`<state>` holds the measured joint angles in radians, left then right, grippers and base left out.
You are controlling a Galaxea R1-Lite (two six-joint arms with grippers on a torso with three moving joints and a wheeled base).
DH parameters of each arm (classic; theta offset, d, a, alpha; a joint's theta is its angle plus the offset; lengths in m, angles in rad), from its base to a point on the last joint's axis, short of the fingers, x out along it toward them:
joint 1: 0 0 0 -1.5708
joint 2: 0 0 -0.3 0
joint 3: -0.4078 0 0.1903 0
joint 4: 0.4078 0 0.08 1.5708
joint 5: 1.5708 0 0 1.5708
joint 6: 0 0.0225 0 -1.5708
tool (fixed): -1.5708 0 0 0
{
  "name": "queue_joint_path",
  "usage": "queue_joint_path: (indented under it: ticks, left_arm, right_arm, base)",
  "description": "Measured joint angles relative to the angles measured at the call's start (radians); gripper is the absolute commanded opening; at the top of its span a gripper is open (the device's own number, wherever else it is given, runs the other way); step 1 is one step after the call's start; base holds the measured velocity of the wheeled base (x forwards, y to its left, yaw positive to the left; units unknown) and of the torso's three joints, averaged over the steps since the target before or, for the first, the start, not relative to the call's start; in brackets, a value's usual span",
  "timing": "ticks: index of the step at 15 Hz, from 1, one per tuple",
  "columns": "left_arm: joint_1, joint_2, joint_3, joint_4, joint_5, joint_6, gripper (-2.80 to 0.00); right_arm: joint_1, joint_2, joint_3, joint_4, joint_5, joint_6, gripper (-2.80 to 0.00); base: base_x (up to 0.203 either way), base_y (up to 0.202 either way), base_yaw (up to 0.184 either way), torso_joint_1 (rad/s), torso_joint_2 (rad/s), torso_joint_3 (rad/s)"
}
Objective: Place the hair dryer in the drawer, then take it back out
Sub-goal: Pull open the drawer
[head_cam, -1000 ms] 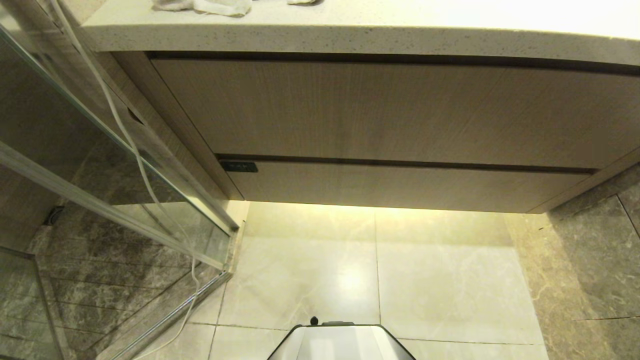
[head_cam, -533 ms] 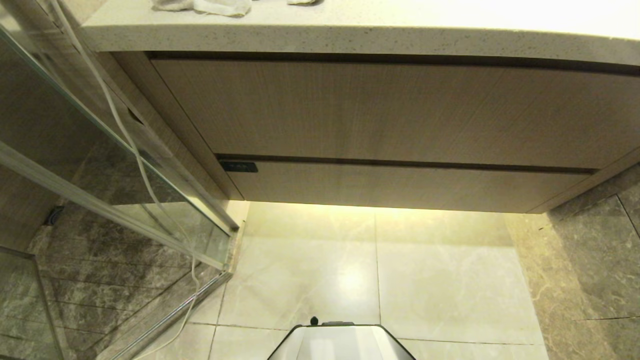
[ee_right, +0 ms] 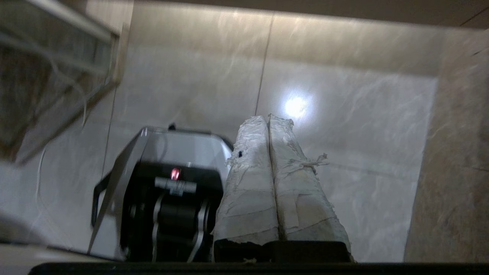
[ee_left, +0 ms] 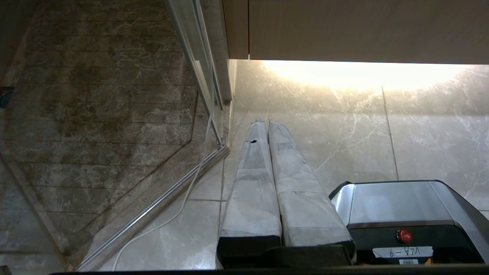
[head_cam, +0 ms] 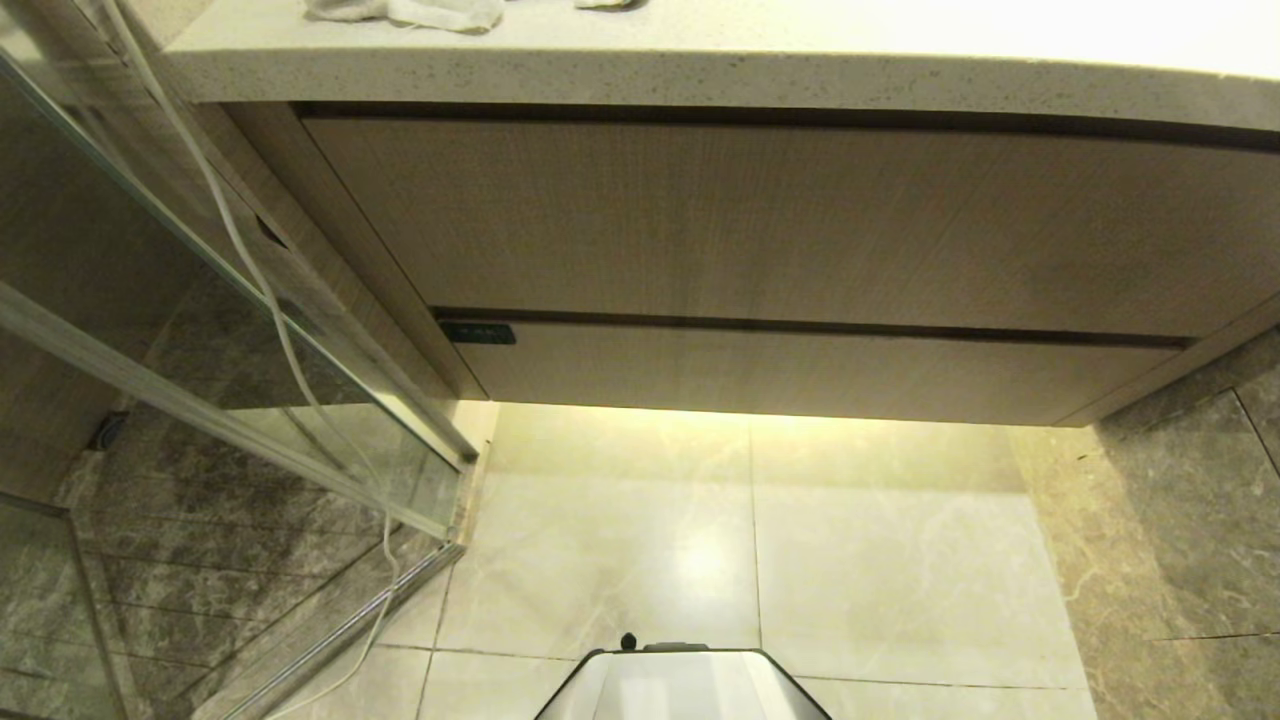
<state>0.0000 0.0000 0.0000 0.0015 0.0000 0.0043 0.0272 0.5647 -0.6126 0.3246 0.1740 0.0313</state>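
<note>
The wide, shallow light-wood drawer (head_cam: 800, 375) with its small dark label sits closed at twelve o'clock; no hair dryer is in view. The opening step has not begun. The tape-wrapped right gripper (ee_right: 268, 120), fingers pressed together, must spread and reach the drawer's edge; the left gripper (ee_left: 266, 123) hangs likewise pressed together.

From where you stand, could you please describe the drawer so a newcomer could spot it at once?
Under the speckled stone countertop hangs a light-wood vanity with two stacked fronts. The drawer is the lower, shorter one, shut, just above the lit floor. Unlike the taller panel above, it carries a small dark label at its left end.
</note>
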Motion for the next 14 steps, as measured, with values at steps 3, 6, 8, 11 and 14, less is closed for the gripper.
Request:
queue_joint_path:
  ticks: [3, 6, 8, 11, 14]
  left_arm:
    - [0.000, 0.000, 0.000, 0.000, 0.000, 0.000, -2.80]
    - [0.000, 0.000, 0.000, 0.000, 0.000, 0.000, -2.80]
    - [0.000, 0.000, 0.000, 0.000, 0.000, 0.000, -2.80]
    - [0.000, 0.000, 0.000, 0.000, 0.000, 0.000, -2.80]
    - [0.000, 0.000, 0.000, 0.000, 0.000, 0.000, -2.80]
  right_arm:
    - [0.064, 0.364, -0.181, 0.041, 0.016, -0.087, -2.80]
    - [0.138, 0.694, -0.293, 0.001, 0.029, -0.188, 0.00]
    - [0.176, 0.876, -0.334, -0.061, 0.047, -0.227, 0.00]
    - [0.206, 1.085, -0.385, -0.174, 0.082, -0.328, 0.00]
    - [0.208, 1.211, -0.403, -0.295, 0.047, -0.570, 0.00]
  base:
    - [0.000, 0.000, 0.000, 0.000, 0.00, 0.000]
    - [0.000, 0.000, 0.000, 0.000, 0.00, 0.000]
    - [0.000, 0.000, 0.000, 0.000, 0.00, 0.000]
    - [0.000, 0.000, 0.000, 0.000, 0.00, 0.000]
    - [0.000, 0.000, 0.000, 0.000, 0.00, 0.000]
